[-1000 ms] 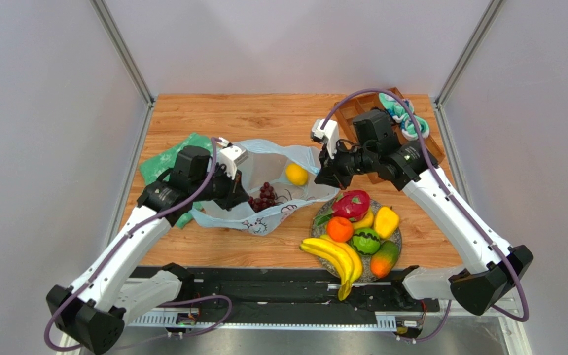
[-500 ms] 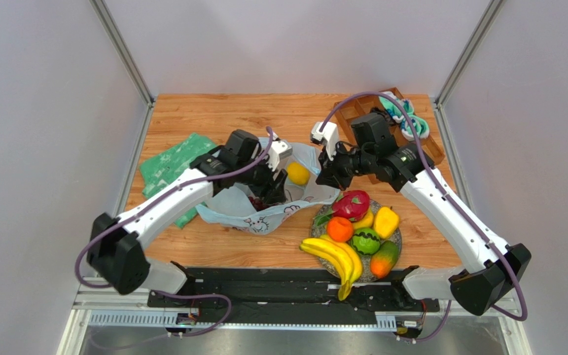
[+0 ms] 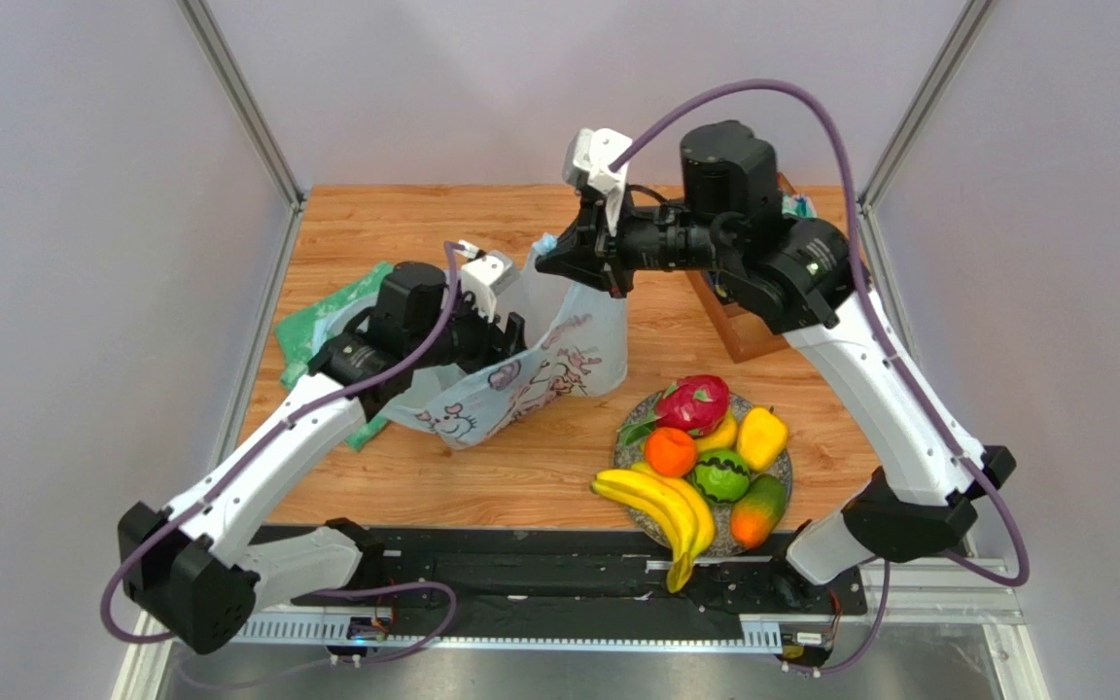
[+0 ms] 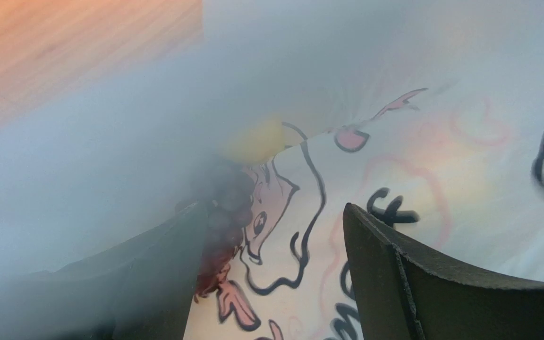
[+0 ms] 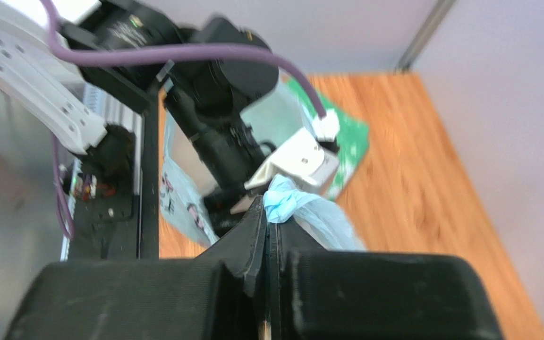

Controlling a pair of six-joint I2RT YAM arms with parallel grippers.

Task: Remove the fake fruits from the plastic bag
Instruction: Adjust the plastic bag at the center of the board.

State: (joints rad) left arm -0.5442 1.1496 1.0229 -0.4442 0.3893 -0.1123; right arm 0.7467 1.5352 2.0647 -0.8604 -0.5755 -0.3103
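Observation:
My right gripper (image 3: 549, 263) is raised over the back of the table, shut on the knotted handle of the pale-blue plastic bag (image 3: 530, 372); the right wrist view shows its jaws pinched on that handle (image 5: 290, 200). The bag hangs tilted, its cartoon print facing the camera. My left gripper (image 3: 508, 339) reaches into the bag with its fingers (image 4: 431, 283) wide apart and nothing between them. Dark grapes (image 4: 221, 212) and a yellow fruit (image 4: 253, 138) show blurred through the film beside its left finger. Other fake fruits, among them a dragon fruit (image 3: 693, 404) and bananas (image 3: 657, 506), lie on a plate (image 3: 620, 445).
A green patterned cloth (image 3: 321, 324) lies left of the bag under my left arm. A wooden box (image 3: 734, 328) stands at the back right, mostly hidden by my right arm. The plate of fruit sits near the front edge, right of centre.
My right gripper has lifted the bag's handle up and back, so the bag now stands up. My left gripper has opened and sits inside the bag; the fruits inside no longer show from above.

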